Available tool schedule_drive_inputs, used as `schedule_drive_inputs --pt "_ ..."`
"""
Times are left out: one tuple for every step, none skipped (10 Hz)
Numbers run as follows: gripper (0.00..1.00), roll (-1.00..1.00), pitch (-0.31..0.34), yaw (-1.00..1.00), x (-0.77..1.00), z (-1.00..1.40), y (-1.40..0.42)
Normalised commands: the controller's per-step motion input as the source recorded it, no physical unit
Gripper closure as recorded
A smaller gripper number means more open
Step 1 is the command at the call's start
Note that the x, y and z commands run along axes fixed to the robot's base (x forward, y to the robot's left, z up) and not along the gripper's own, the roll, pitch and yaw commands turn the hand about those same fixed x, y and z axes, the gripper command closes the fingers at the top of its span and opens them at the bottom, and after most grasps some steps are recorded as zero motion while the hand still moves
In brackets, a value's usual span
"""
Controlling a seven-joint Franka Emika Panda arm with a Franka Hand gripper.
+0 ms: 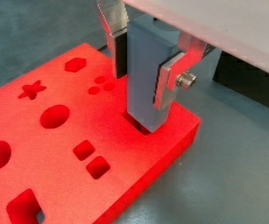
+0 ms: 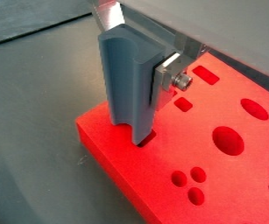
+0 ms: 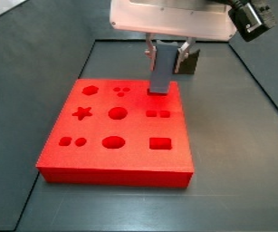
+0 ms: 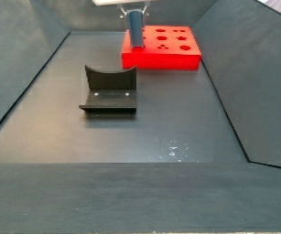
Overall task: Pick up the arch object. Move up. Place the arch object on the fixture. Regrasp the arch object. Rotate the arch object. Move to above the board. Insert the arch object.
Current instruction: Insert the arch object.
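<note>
A dark grey floor (image 4: 167, 119) lies between sloping dark walls (image 4: 20, 73). Small pale scuffs (image 4: 173, 148) mark the floor toward its near edge in a side view.

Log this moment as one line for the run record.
phase: insertion | gripper: shut on grey-blue block, upright | block tip: at slot on red board edge | fixture: bare, apart from board and black cradle
</note>
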Motion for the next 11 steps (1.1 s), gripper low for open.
schedule_drive_inputs --pt "1.00 0.17 0.016 0.06 0.00 -0.22 -0.21" --pt "1.00 0.09 0.000 0.01 0.00 -0.29 -0.15" --pt "1.00 0.03 0.014 0.00 0.17 -0.42 -0.07" --pt "1.00 0.00 0.040 -0.01 0.35 -0.53 0.00" --pt "1.00 0.00 0.020 -0.01 0.27 -0.53 0.00" --pt "1.00 0.04 0.000 0.00 0.10 -0.59 0.00" --pt "1.00 0.08 -0.033 -0.01 0.00 -0.75 0.00" --pt "1.00 -0.04 -0.049 -0.06 0.03 -0.55 0.00" --pt "1.00 -0.17 -0.183 0.00 0.00 -0.37 0.00" --pt "1.00 -0.13 -0.231 0.00 0.00 -0.28 0.03" --pt "1.00 0.15 -0.084 0.15 -0.05 0.00 -0.24"
